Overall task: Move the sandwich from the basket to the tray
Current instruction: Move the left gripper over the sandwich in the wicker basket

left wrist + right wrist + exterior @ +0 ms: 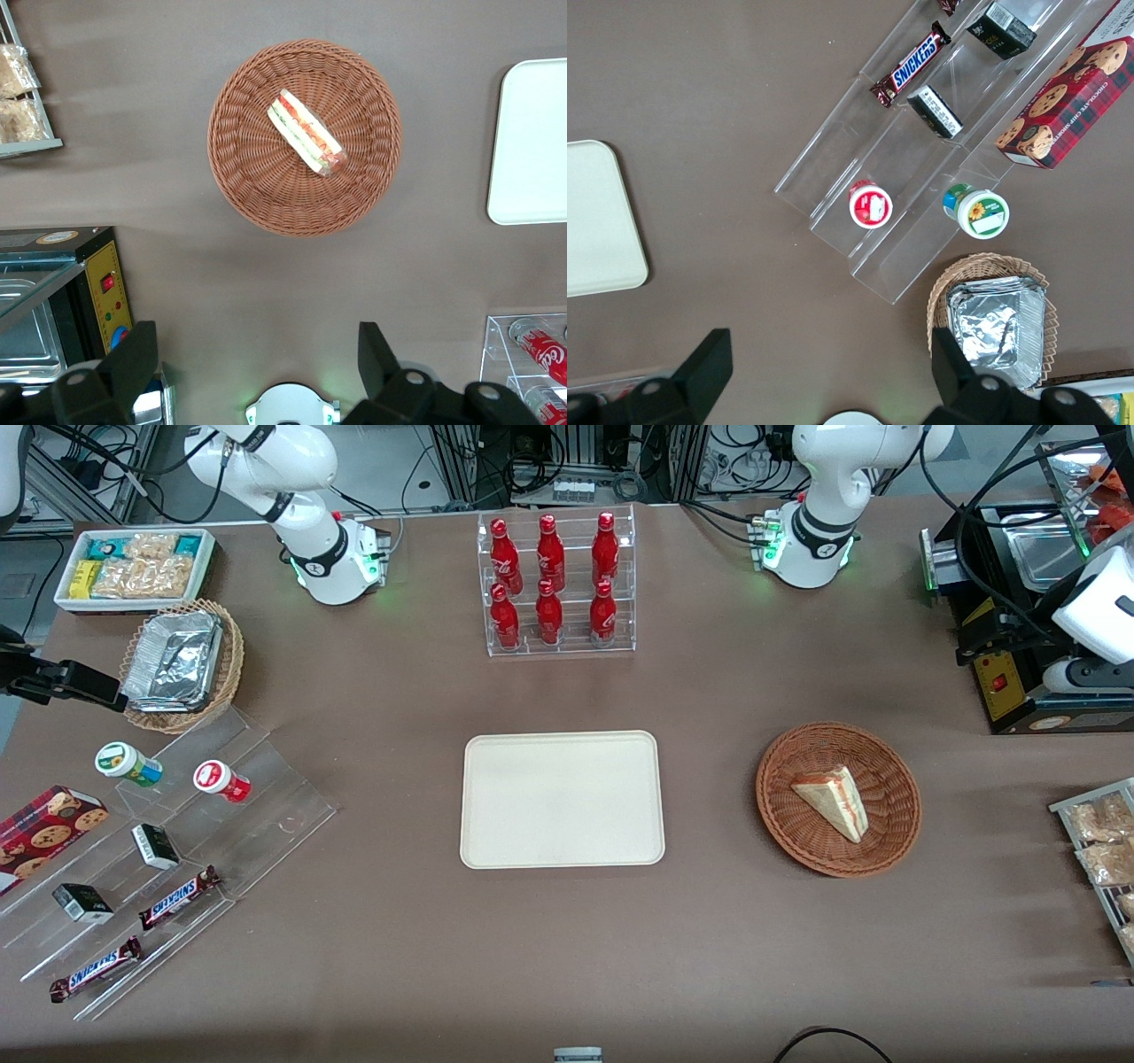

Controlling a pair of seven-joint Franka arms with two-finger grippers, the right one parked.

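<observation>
The whole counter (709,691) in the front view is a matte brown surface, with cable bundles and metal framing in the room above it. A flat cream tray (562,798) with rounded corners and a low rim sits mid-counter. Toward the working arm's end lies the round reddish-brown woven basket (838,798), with the sandwich (831,801), a pale triangular wedge, lying in it. A clear acrylic rack of red bottles (555,583) stands farther from the camera than the tray.

From the left wrist view, the claw (257,365) hangs well above the counter with its two dark fingers (135,356) spread wide apart, holding nothing. The sandwich (306,132) shows red and green layers along its cut edge and rests inside the tightly woven basket (305,137); a corner of the tray (532,142) lies beside it, apart.

The right wrist view shows stepped clear acrylic shelves (921,168) and a tan wicker basket of crinkled foil containers (994,320).
</observation>
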